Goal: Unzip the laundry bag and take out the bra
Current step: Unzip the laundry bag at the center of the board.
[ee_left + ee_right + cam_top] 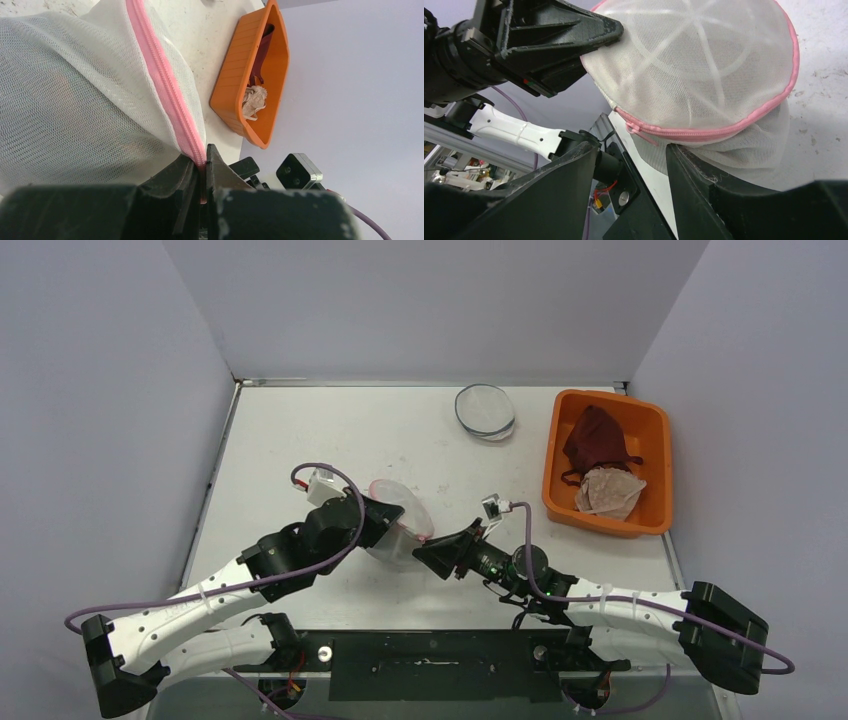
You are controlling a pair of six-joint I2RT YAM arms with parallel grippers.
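Note:
The laundry bag (405, 530) is a round white mesh pouch with a pink zipper, lifted a little off the table's middle. My left gripper (385, 518) is shut on its pink zipper seam (167, 90), pinched between the jaws (205, 159). My right gripper (432, 552) is open just right of the bag. The zipper band (714, 132) and its pull (636, 131) lie just past the right fingertips (631, 150), and the right-hand finger (684, 160) rests against the mesh (694, 65). The bra is hidden inside the mesh.
An orange bin (552, 465) stands at the right with a dark red garment (595, 438) and a pale one (610, 490) in it. A flat round mesh pouch (485, 410) lies at the back. Walls close in on the left, the back and the right.

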